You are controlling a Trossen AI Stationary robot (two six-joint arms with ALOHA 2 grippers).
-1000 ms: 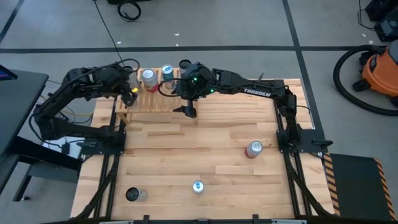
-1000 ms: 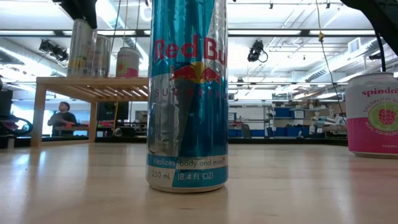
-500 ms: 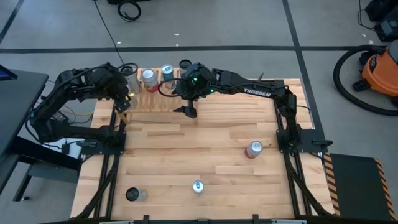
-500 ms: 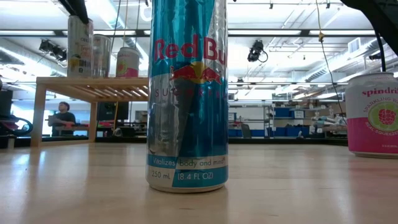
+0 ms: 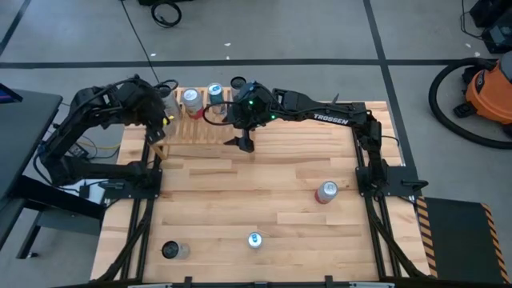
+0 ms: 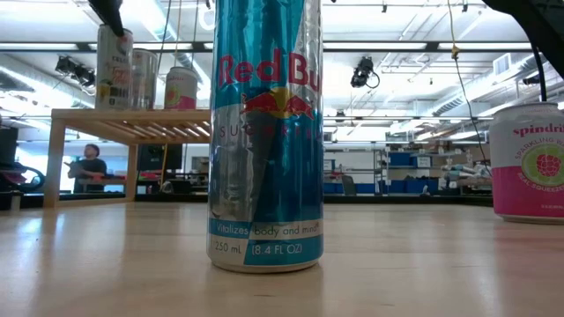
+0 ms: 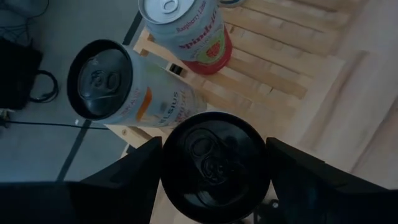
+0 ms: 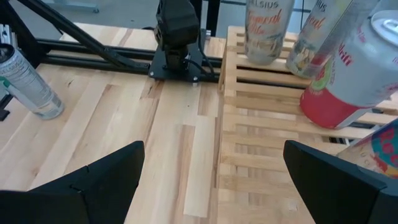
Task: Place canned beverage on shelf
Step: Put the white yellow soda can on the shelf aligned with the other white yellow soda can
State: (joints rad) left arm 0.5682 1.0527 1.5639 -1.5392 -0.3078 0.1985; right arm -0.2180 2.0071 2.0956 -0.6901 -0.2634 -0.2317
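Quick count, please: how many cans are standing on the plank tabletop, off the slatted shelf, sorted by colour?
Blue-and-silver Red Bull can: 1
Pink-red Spindrift can: 1
Silvery can with a dark top: 1
Total: 3

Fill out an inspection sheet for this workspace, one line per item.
Surface: plank tabletop, bare in the middle.
Job's things: slatted shelf at the far left carries several cans; left gripper holds a dark-topped can at the shelf's left end.
Clutter: blue can, pink can and a dark-topped can stand on the tabletop.
Grippers: right gripper open, empty, by the shelf.
Cables: coil on the floor.
Surroundings: orange vacuum; a person beyond the table.
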